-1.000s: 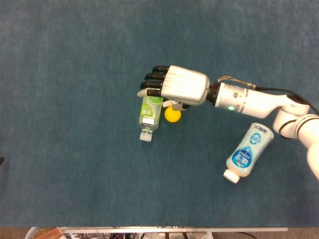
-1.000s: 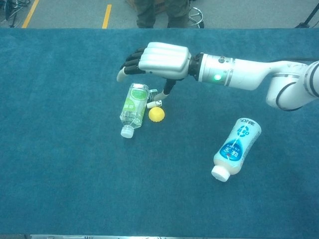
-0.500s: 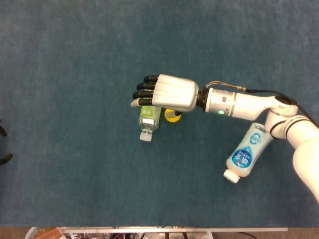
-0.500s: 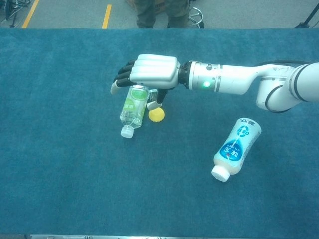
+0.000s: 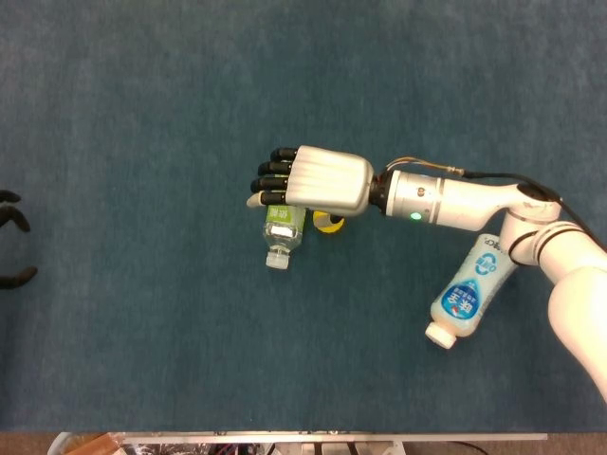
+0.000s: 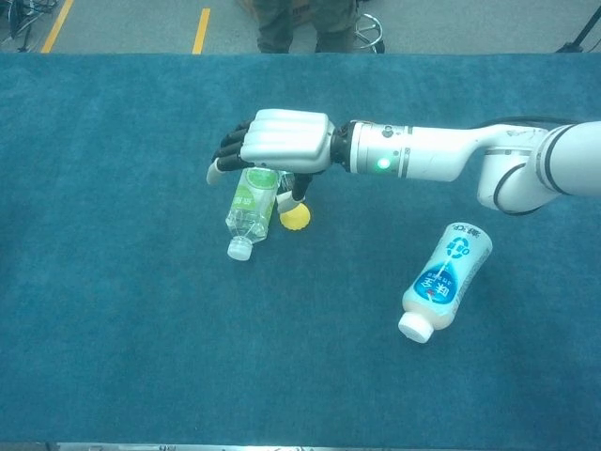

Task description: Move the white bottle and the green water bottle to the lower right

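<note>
The right hand (image 5: 318,182), fingers spread, covers the green bottle's (image 5: 281,227) base and half hides the ball (image 6: 296,216); grip unclear.

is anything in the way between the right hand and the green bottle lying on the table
Nothing visible separates them. The right hand is over the base end of the green water bottle, fingers spread. A small yellow ball lies close beside the bottle, under the hand.
</note>
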